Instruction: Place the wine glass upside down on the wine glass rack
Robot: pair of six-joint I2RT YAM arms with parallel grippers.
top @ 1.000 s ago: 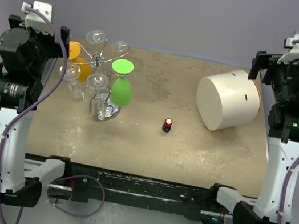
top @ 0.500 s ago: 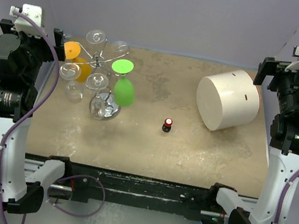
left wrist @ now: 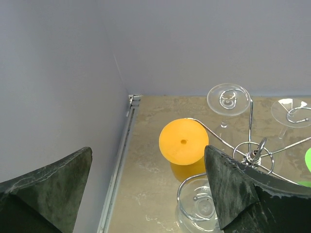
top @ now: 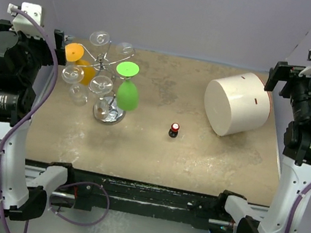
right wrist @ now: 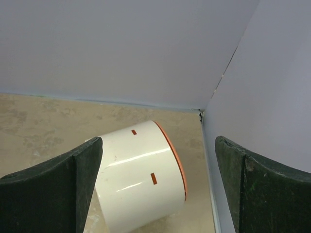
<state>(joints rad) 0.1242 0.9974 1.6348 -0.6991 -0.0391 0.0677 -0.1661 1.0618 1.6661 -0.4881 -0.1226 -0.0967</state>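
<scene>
The wine glass rack (top: pixel 108 112) stands at the back left on its shiny disc base, its wire hub (left wrist: pixel 253 154) in the left wrist view. Several wine glasses hang upside down from it: a green one (top: pixel 127 94), an orange one (top: pixel 85 71) with its round foot (left wrist: pixel 183 141) up, and clear ones (top: pixel 100 38). My left gripper (top: pixel 61 47) hovers just left of the rack, open and empty (left wrist: pixel 148 160). Far right, my right gripper (top: pixel 274 77) is open with nothing in it (right wrist: pixel 158 145), looking down at the white cylinder.
A big white cylinder (top: pixel 237 104) with an orange rim lies on its side at the back right (right wrist: pixel 141 179). A small black object with a red top (top: pixel 174 130) stands mid-table. Grey walls close the back and both sides.
Both arms have drawn back outward: the left one leftwards away from the rack, the right one to the right and up. The glasses and rack have stayed put.
</scene>
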